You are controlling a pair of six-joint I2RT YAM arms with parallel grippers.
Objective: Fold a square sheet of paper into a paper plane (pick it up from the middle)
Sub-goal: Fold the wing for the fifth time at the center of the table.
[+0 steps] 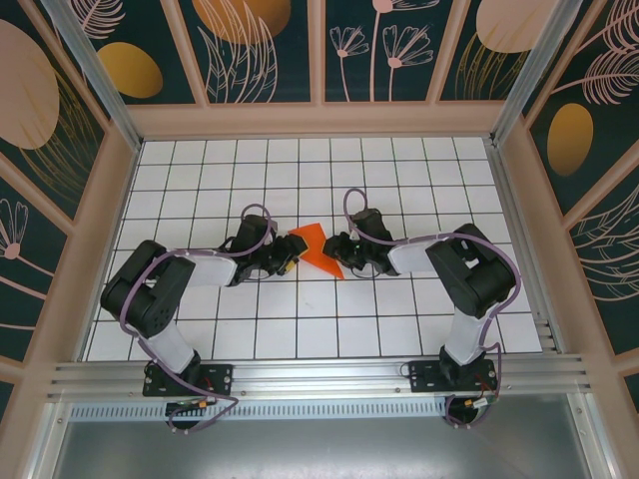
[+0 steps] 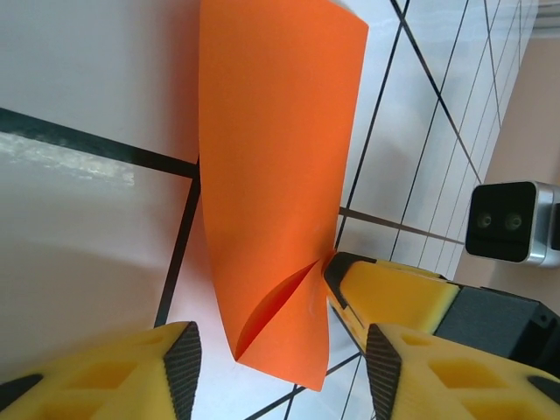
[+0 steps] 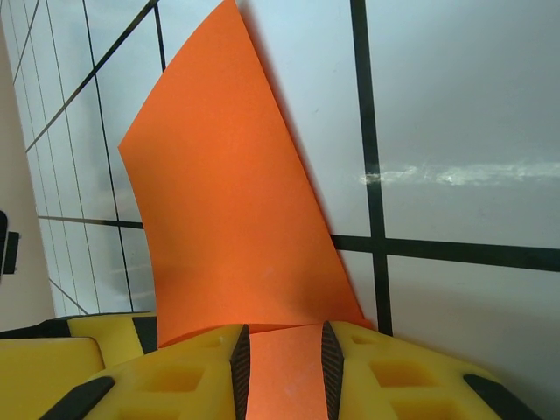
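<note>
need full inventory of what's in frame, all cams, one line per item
orange paper sheet: 1, bright orange, curled, table centre between the two hands
table: 1, white with black grid lines, under everything
wall panels: several, dark teal with golden ovals and pale plant prints, around the table
aluminium rails: several, silver, near edge by the arm bases
arms: 2, black with purple cables, bases at near edge
wrist camera: 1, grey and black, behind the right hand
left hand: 1, yellow fingers, open, straddling the sheet's end
right hand: 1, yellow fingers, part open at the sheet's edge
</note>
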